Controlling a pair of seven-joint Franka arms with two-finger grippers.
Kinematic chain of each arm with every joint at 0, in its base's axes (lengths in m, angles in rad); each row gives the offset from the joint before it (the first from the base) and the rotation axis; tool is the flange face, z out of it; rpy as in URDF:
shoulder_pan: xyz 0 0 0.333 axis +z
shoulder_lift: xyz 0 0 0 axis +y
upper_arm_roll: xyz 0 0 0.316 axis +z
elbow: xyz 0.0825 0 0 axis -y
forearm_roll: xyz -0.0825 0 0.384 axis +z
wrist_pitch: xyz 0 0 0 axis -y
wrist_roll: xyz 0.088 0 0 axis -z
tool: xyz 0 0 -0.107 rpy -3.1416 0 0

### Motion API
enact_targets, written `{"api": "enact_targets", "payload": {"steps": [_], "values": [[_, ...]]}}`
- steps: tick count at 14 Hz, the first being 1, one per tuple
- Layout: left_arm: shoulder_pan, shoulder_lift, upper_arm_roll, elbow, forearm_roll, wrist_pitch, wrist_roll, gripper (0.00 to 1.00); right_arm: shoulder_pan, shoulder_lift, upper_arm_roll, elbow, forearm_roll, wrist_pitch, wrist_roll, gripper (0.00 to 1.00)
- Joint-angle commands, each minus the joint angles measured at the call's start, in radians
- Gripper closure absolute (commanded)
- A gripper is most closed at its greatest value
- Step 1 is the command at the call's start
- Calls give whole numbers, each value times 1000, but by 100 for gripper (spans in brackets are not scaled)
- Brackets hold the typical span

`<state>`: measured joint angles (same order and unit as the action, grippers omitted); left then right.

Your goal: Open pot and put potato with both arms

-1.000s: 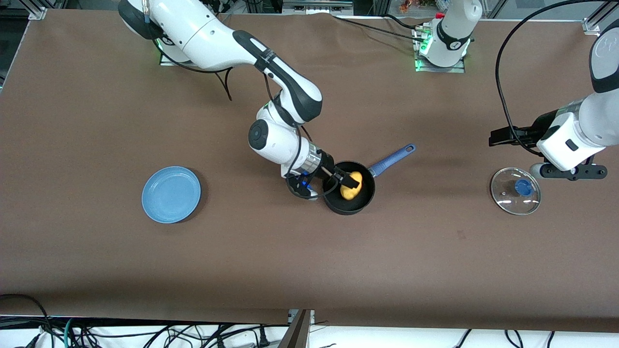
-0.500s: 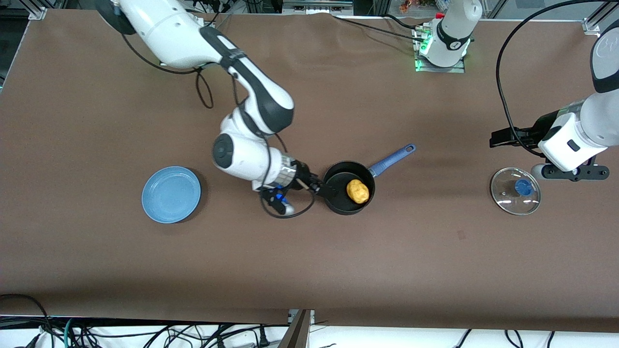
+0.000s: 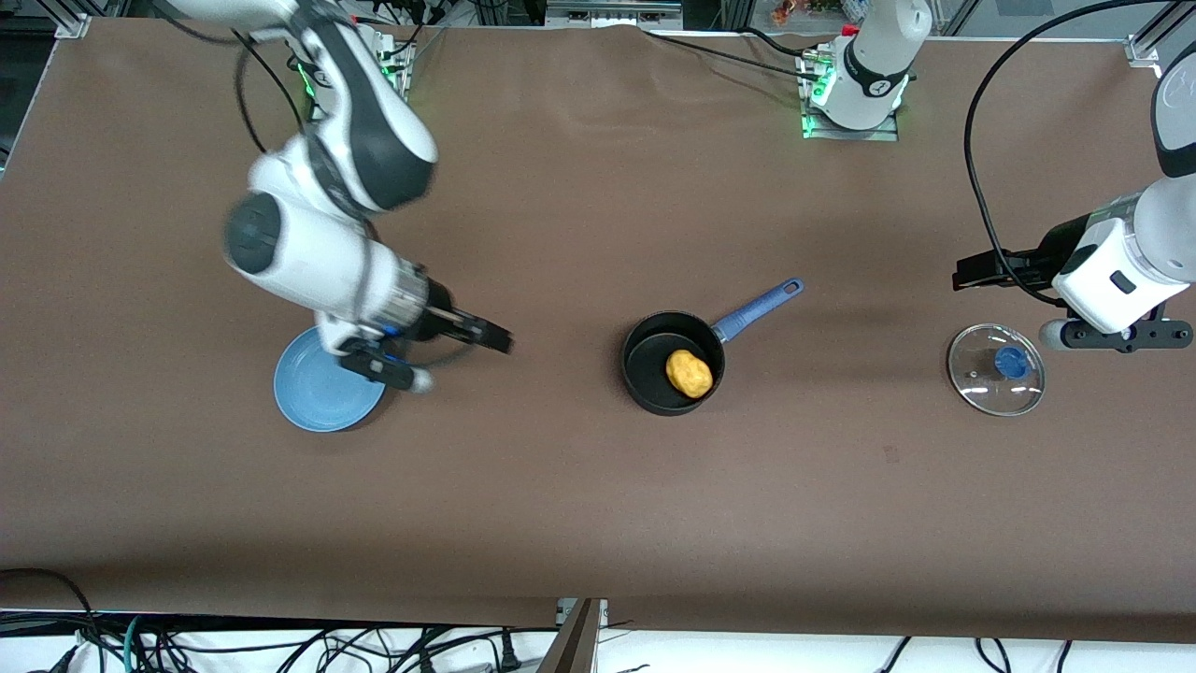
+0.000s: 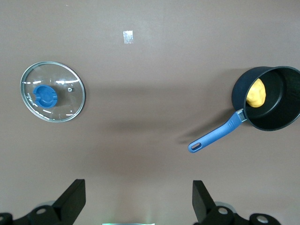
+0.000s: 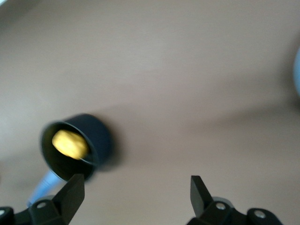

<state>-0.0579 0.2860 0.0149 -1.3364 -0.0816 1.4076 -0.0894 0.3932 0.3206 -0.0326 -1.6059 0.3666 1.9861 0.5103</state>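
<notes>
Potato [image 3: 689, 372] is sitting in the open pot [image 3: 673, 376], lid [image 3: 996, 368] off near my left arm's end of the tabletop. Both hands are spread and empty: right hand [image 3: 486, 334] over bare tabletop beside the plate [image 3: 318, 397], left hand [image 4: 138, 204] up above the lid. Only real risk I see is clipping that plate.

Lt-blue plate [image 3: 318, 397] on brown table [image 3: 561, 486] (right arm's end), tape bit [image 4: 127, 36].

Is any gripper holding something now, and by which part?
Nothing is held. The left gripper and the right gripper are both open and empty.
</notes>
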Motion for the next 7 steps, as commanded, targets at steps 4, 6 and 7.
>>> {"api": "enact_targets", "payload": {"steps": [4, 6, 7], "values": [[1, 13, -1, 29, 28, -9, -10, 0, -103, -357, -147, -167, -201, -352, -321, 0], [0, 13, -1, 29, 26, -9, -10, 0, -209, -361, -63, -122, -274, -417, -389, 0], [0, 13, 0, 29, 28, -9, -10, 0, -229, -361, -50, -82, -313, -452, -439, 0]]}}
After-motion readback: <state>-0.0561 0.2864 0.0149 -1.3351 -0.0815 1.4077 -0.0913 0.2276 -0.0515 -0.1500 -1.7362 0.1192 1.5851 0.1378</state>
